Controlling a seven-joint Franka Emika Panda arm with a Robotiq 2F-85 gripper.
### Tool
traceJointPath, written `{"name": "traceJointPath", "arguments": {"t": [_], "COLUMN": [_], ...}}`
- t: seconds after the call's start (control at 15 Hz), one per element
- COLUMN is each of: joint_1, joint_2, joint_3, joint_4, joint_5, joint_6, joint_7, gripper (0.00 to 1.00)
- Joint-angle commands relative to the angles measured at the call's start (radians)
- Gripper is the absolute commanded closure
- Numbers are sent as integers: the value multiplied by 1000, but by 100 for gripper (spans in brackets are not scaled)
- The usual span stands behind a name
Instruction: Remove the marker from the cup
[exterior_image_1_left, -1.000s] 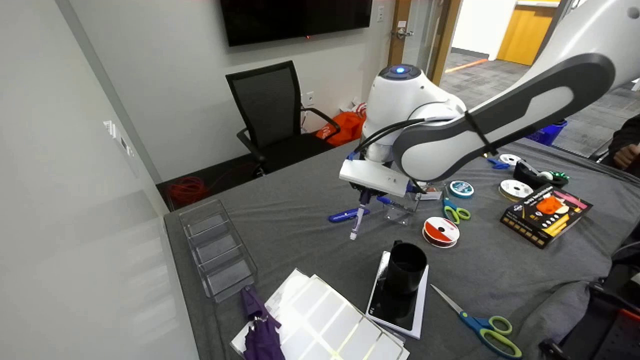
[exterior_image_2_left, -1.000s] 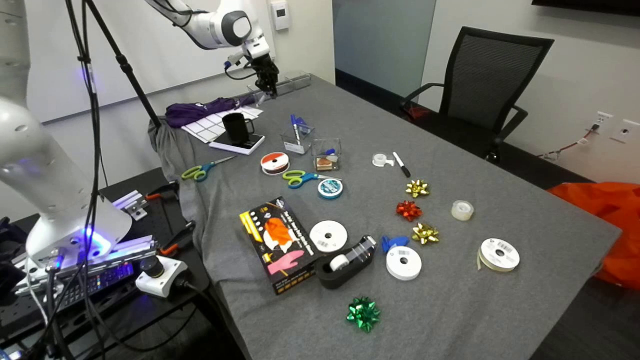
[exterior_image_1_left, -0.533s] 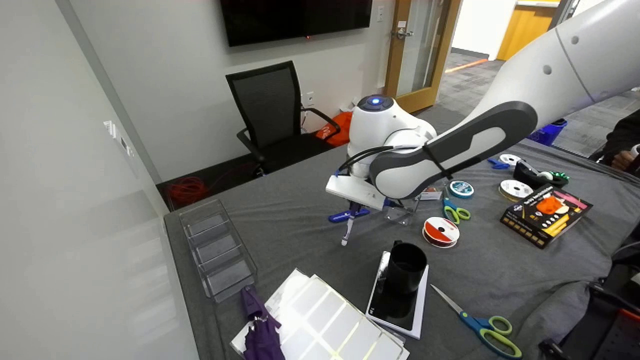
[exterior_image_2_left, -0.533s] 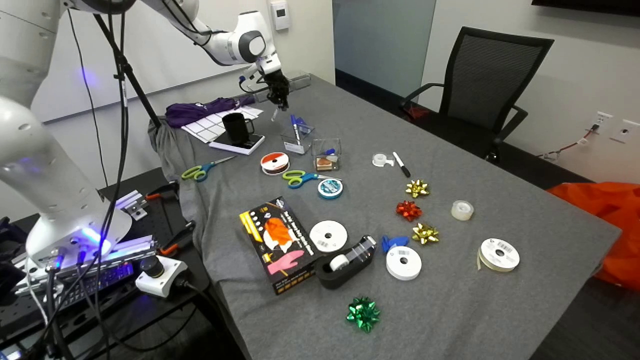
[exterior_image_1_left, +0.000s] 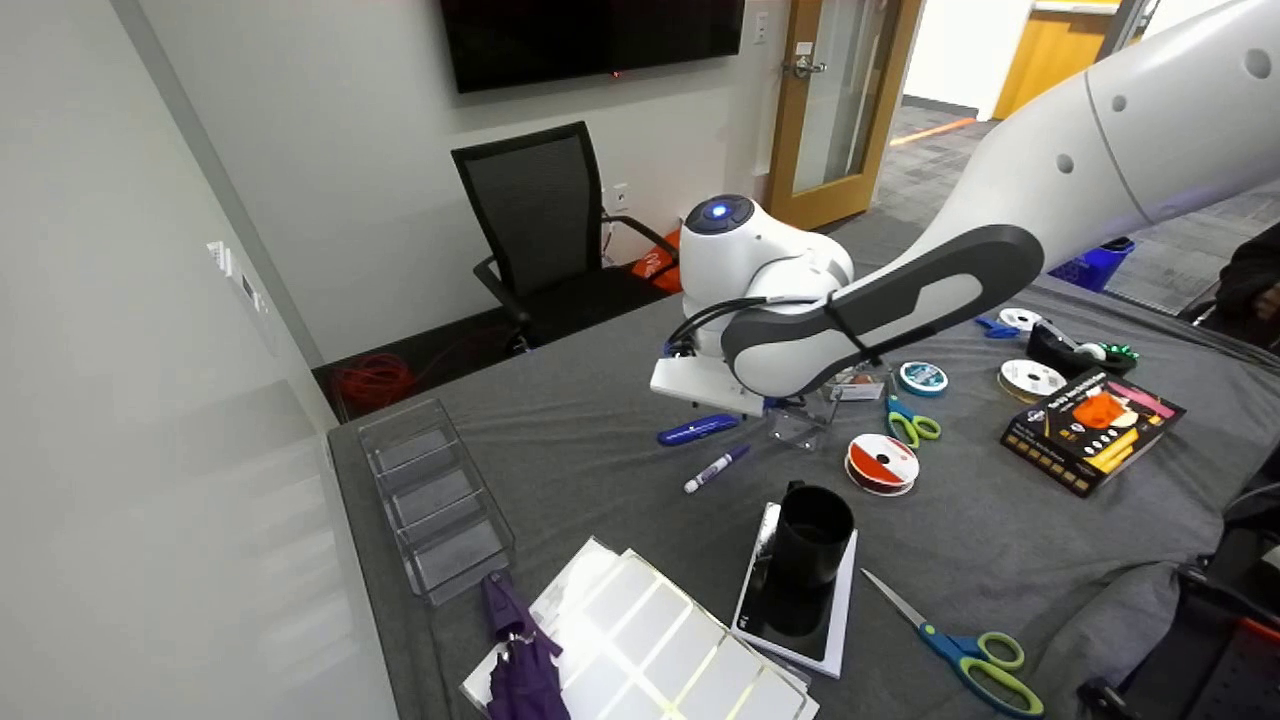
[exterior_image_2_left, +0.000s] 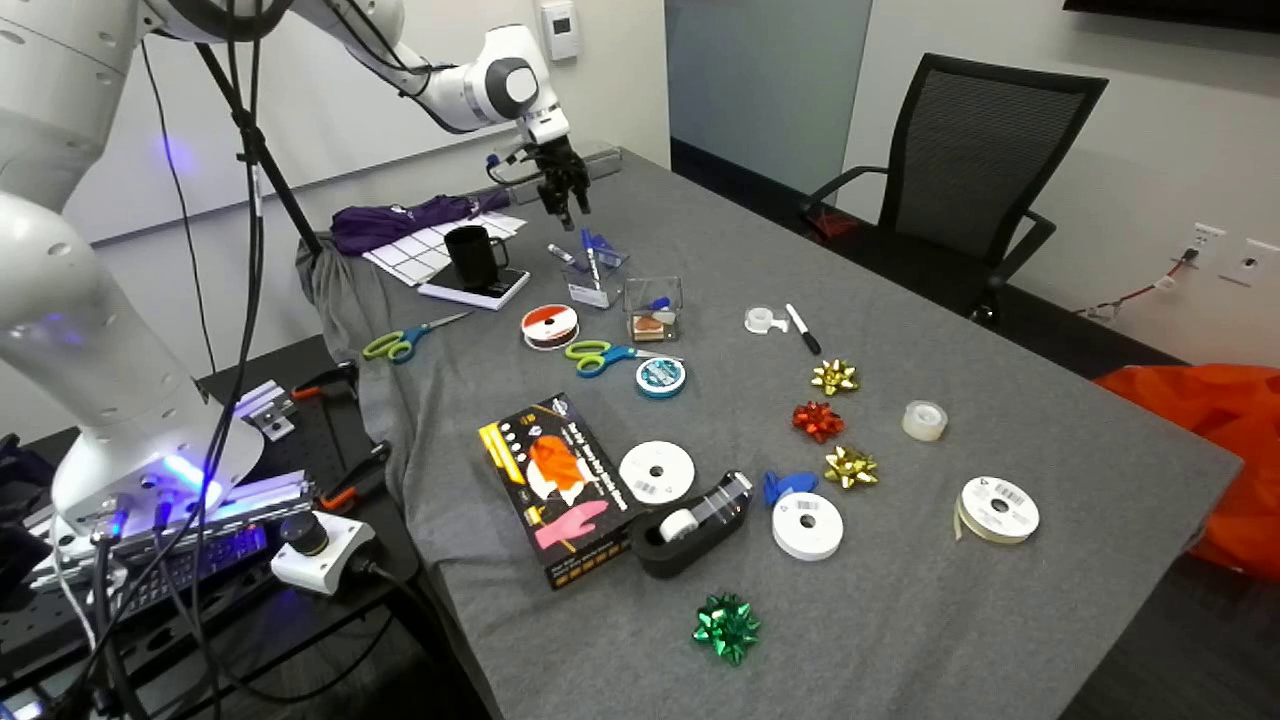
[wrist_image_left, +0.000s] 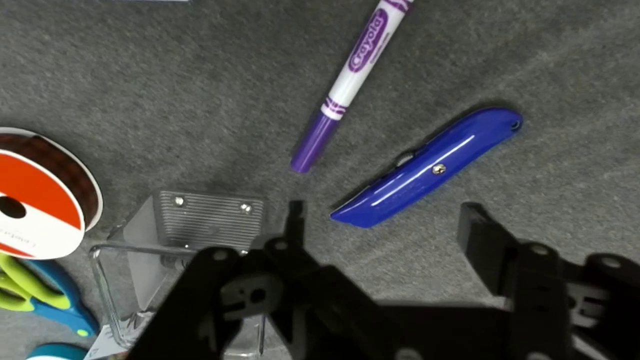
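Observation:
The marker, with a white barrel and purple cap, lies flat on the grey cloth; the wrist view shows it as the marker (wrist_image_left: 350, 85), beyond my fingertips and touching neither. It is seen in both exterior views too, as the marker (exterior_image_1_left: 716, 470) and the marker (exterior_image_2_left: 562, 254). My gripper (wrist_image_left: 383, 209) is spread wide with nothing held between its fingers. An exterior view has the gripper (exterior_image_2_left: 576, 216) just above the marker. The cup is a black mug (exterior_image_1_left: 812, 540) standing upright on a flat white box; nothing pokes above its rim.
A blue utility knife (wrist_image_left: 430, 170) lies beyond my fingertips. A clear holder (wrist_image_left: 212, 215) stands beside the left finger, with a blue marker (exterior_image_2_left: 590, 258) upright in it. A ribbon spool (exterior_image_1_left: 882, 464), scissors (exterior_image_1_left: 965, 650) and label sheets (exterior_image_1_left: 660, 640) surround the cup.
The marker hung from my gripper a second ago and half a second ago; now it is let go and lies on the cloth. The arm came lower and the jaws opened.

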Motion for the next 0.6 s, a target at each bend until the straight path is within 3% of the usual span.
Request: {"name": "traceJointPath", "arguments": {"t": [0.0,0.53], "joint_1": [16,-56], "joint_2": [-28,-167], "joint_3": [-12,78], "joint_4": [-2,-85], "joint_5": [-33,49], "joint_6": [-58,-92], "joint_7": [-10,-168], "gripper": [0,0]}}
